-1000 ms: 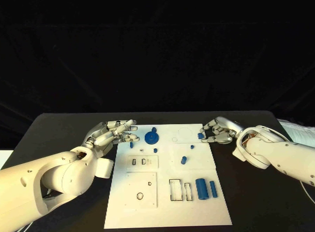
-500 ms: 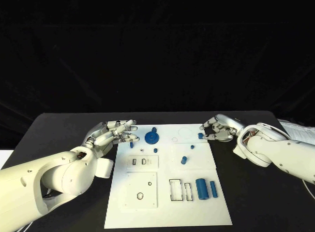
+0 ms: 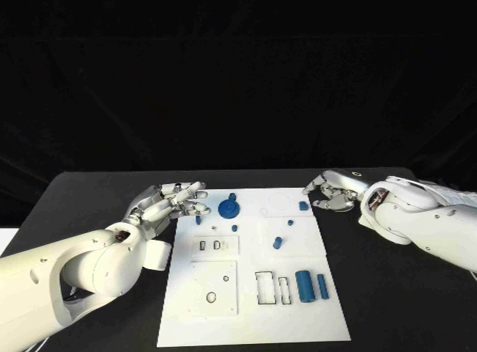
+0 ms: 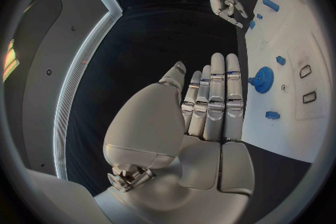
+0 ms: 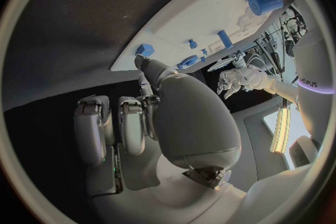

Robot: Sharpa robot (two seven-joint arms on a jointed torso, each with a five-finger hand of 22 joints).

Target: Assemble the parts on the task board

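Observation:
The white task board (image 3: 302, 323) lies mid-table with several blue parts on it. A blue gear (image 3: 230, 210) (image 4: 263, 79) sits near its far left corner, a thick cylinder (image 3: 304, 284) (image 5: 264, 1) and a slim bar (image 3: 323, 286) at its near right. A small blue cube (image 3: 304, 206) (image 5: 145, 49) rests at the far right corner. My right hand (image 3: 330, 195) hovers just right of that cube, fingers curled in and holding nothing. My left hand (image 3: 176, 202) (image 4: 210, 101) floats at the board's far left edge, fingers straight and apart, empty.
Small blue pegs (image 3: 278, 242) (image 3: 291, 221) (image 3: 235, 228) lie across the board's middle, and another (image 3: 199, 218) lies by my left fingertips. Rectangular recesses (image 3: 270, 288) open beside the cylinder. White clutter (image 3: 458, 196) sits at the table's right edge.
My right hand has barely moved and is still just right of the small blue cube at the board's far corner. The left hand has stayed still.

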